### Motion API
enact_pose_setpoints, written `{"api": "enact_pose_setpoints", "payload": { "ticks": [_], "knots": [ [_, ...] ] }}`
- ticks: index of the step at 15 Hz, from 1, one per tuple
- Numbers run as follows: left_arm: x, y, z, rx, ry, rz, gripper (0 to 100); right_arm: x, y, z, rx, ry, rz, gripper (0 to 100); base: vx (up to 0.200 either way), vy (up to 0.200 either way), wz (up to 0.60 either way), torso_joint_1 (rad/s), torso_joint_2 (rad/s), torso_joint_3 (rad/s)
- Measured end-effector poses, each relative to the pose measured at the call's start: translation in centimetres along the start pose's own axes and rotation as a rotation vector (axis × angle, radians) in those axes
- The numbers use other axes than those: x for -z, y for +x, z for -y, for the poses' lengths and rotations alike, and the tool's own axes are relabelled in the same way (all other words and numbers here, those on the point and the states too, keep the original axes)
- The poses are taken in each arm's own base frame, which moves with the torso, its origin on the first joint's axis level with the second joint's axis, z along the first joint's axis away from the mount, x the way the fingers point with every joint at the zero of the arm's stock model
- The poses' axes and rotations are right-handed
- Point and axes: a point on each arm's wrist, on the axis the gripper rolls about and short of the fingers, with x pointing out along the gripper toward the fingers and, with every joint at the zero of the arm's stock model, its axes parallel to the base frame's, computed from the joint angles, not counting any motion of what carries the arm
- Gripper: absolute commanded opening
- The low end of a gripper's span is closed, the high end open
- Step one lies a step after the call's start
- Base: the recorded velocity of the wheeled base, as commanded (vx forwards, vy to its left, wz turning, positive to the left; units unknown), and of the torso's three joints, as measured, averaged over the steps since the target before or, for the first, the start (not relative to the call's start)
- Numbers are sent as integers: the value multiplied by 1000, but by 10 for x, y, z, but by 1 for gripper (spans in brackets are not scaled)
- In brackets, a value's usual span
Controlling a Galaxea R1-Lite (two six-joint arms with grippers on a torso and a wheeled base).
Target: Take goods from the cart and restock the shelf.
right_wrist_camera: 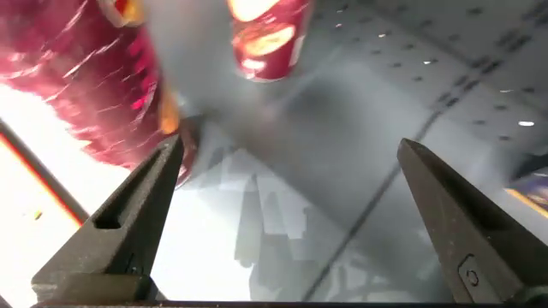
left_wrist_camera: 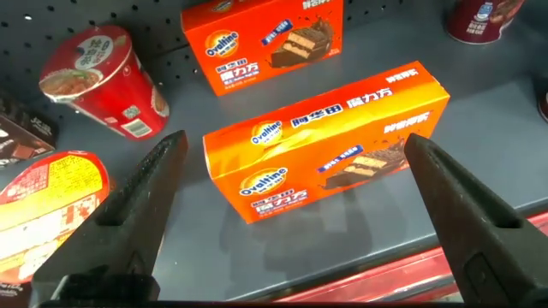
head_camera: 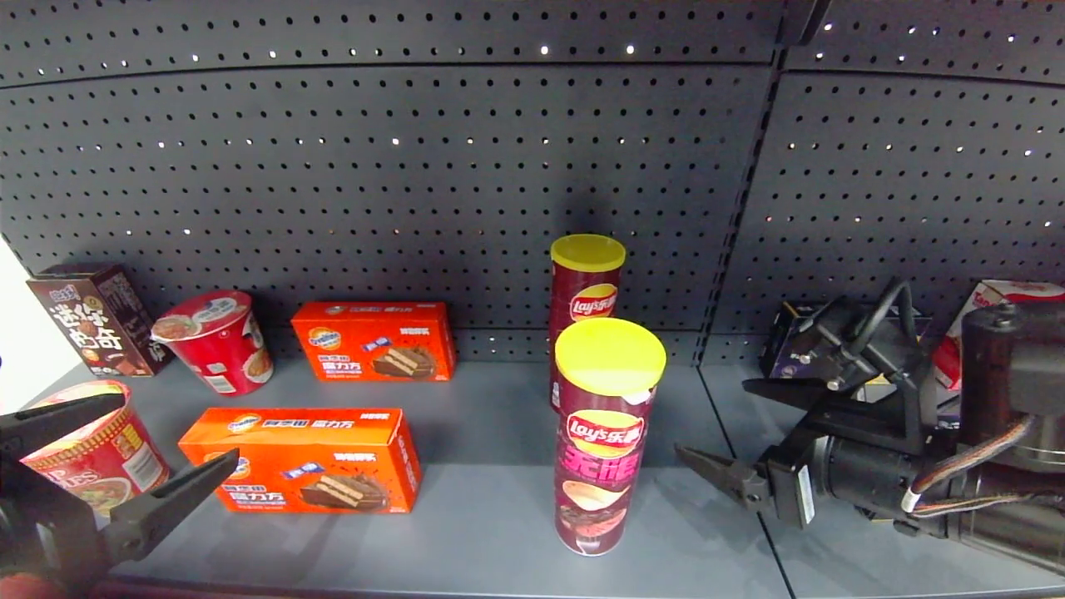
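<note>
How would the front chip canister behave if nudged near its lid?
The front chip canister stands tall and narrow on the shelf, so a high push would probably tip it. Being round, it may then roll. Its glossy wall may be slippery.

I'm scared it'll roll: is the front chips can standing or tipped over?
Upright: the front chips can stands on its base on the shelf, yellow lid up.

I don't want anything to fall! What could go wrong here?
The open right claw sits close beside the front chip can; a sideways bump could tip that tall can, maybe into the back can. The open left claw hangs by the front orange box and nearest noodle cup and might shove them.
</note>
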Motion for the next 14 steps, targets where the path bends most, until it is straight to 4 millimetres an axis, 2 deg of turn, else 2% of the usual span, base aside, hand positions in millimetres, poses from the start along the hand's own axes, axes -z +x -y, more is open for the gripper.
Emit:
{"api": "enact_pose_setpoints", "payload": {
  "ticks": [8, 14],
  "knots": [
    [1, -2, 0, -2, -1, 4, 100, 2, 17, -11, -37, -12, -5, 100, 0, 0, 0, 0, 0, 0],
    [2, -2, 0, -2, -1, 1, 100, 2, 21, -13, -46, -16, -7, 100, 0, 0, 0, 0, 0, 0]
  ]
}}
